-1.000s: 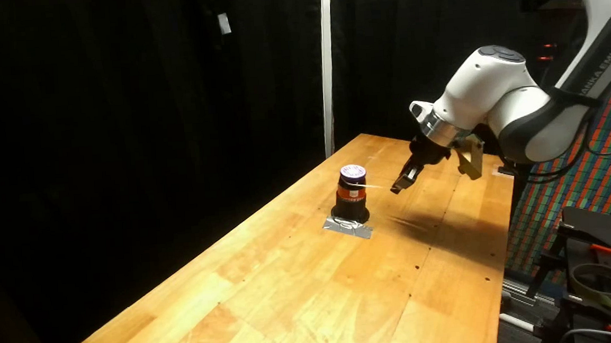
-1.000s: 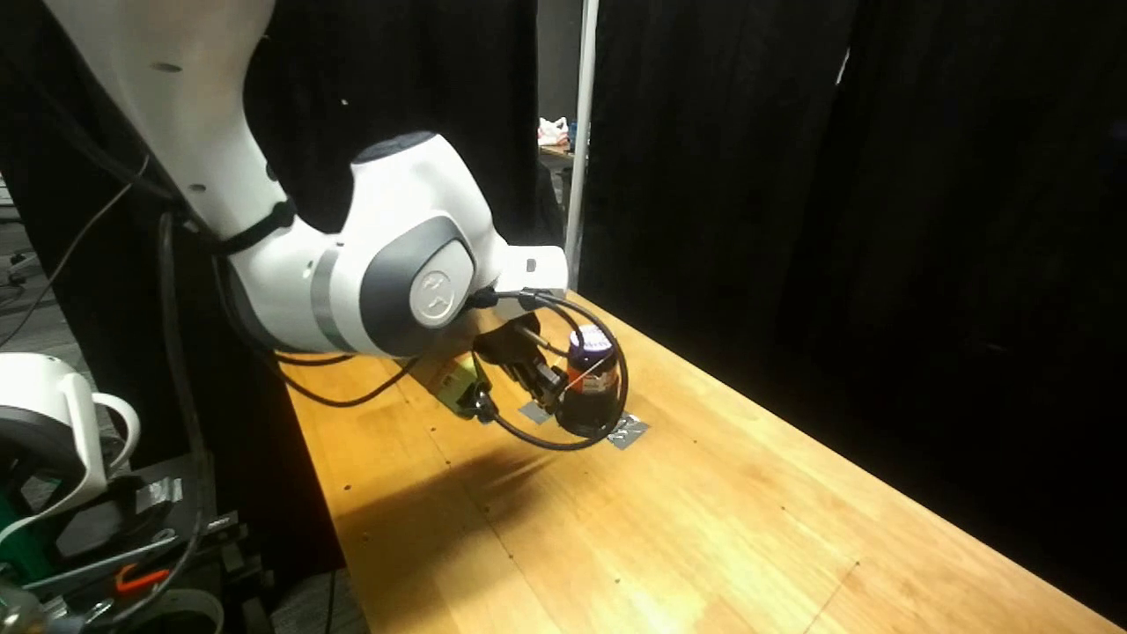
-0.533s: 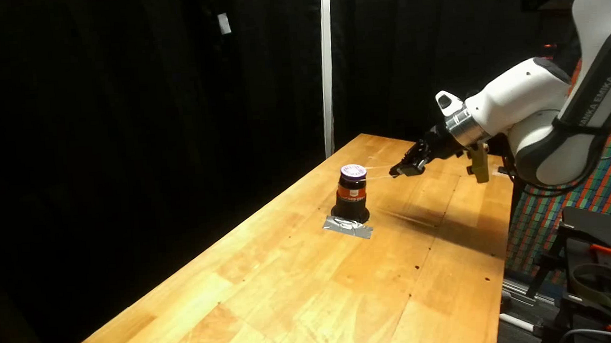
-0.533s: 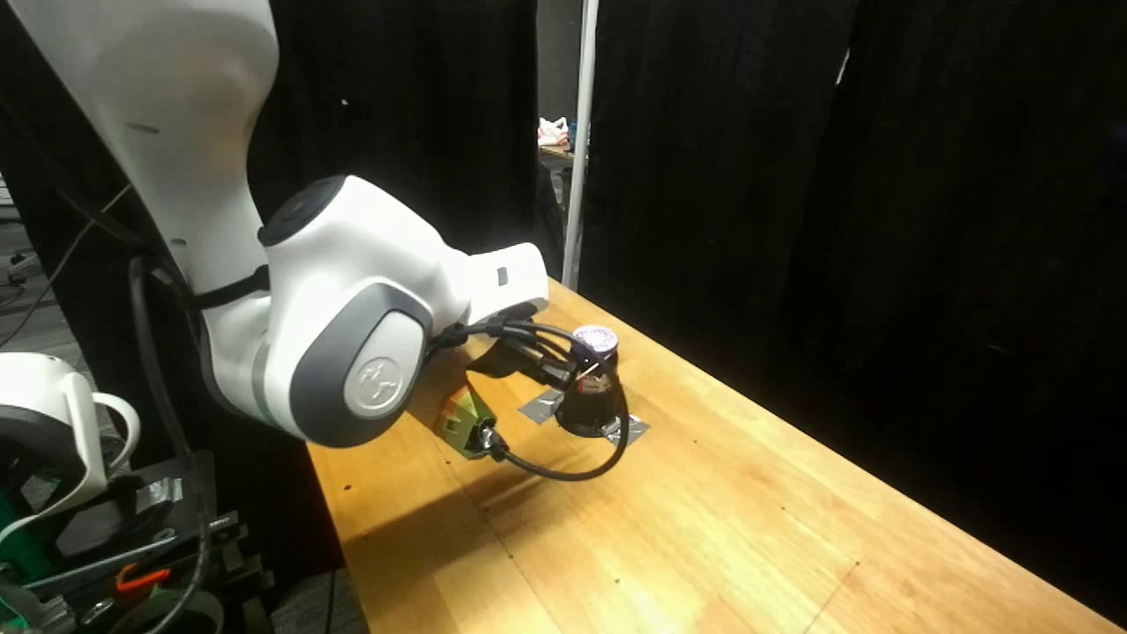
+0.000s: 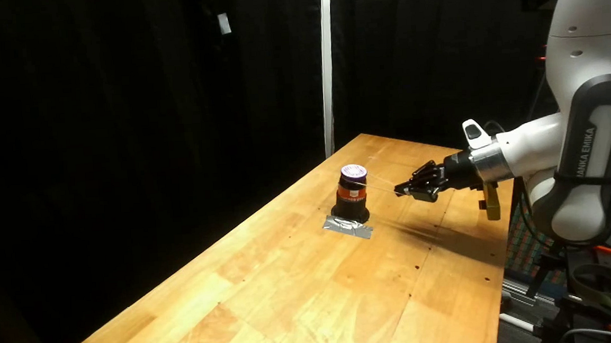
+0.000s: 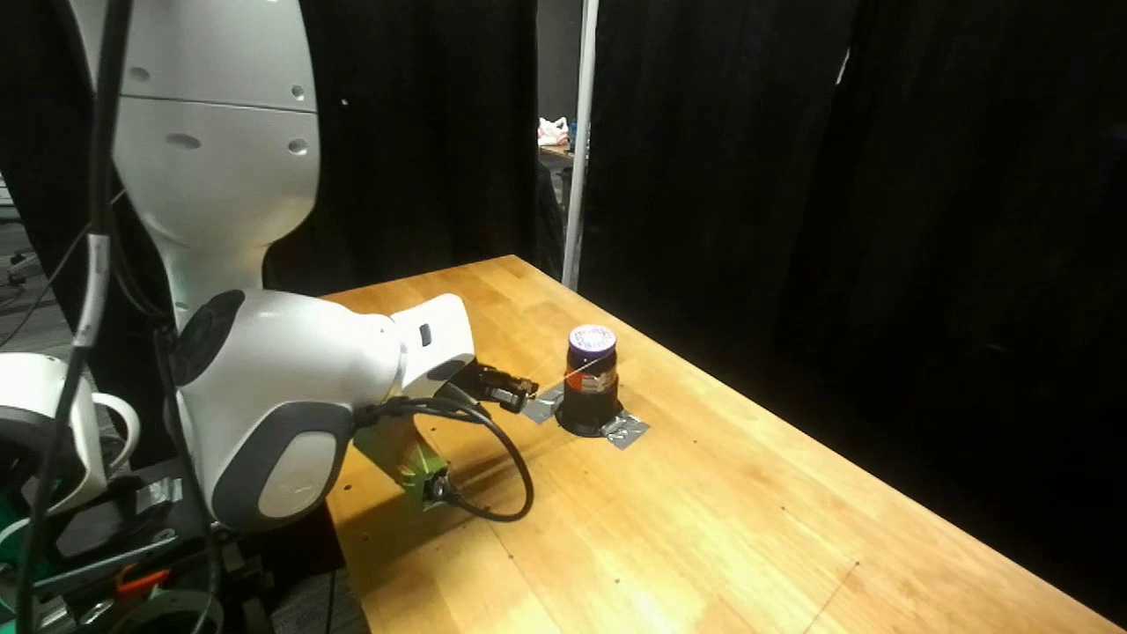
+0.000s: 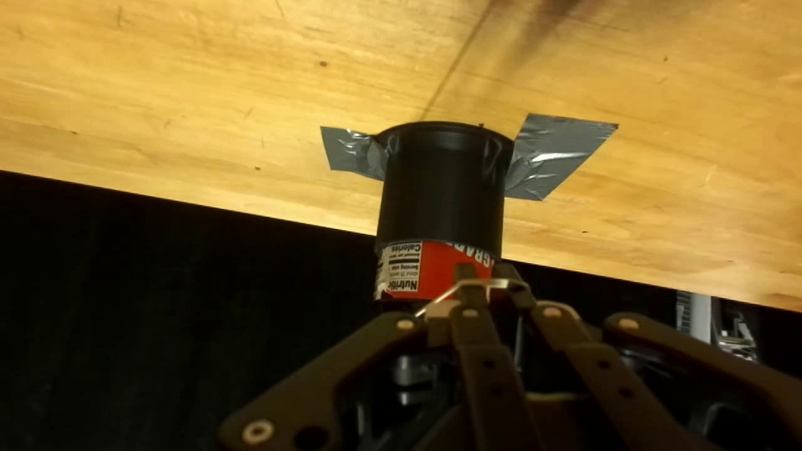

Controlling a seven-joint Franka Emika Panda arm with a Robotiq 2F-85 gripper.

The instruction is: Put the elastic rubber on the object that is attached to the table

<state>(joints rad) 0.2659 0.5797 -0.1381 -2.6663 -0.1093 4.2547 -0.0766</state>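
Observation:
A dark jar with a purple-white lid and orange-red label (image 5: 352,192) stands upright in a black base (image 5: 350,209), taped to the table. It also shows in an exterior view (image 6: 592,382) and in the wrist view (image 7: 438,279), its lid hidden there by my fingers. A thin pale rubber band (image 5: 381,188) passes around the jar's upper part below the lid and stretches to my gripper (image 5: 398,190). In the wrist view the band (image 7: 446,294) loops around the outside of both fingertips. My gripper (image 7: 490,285) is slightly open, a small gap between its tips, apart from the jar.
Grey tape (image 5: 347,227) lies flat at the base's foot, with another piece (image 6: 541,406) on the opposite side. The wooden table (image 5: 291,278) runs toward an exterior camera. Black curtains and a pale pole (image 5: 327,69) stand behind. A side cart (image 5: 606,227) stands off the table's edge.
The gripper has swung to a more level pose and drawn back from the jar, its tips rising and then lowering. The band stays stretched between jar and fingertips. The jar has not moved.

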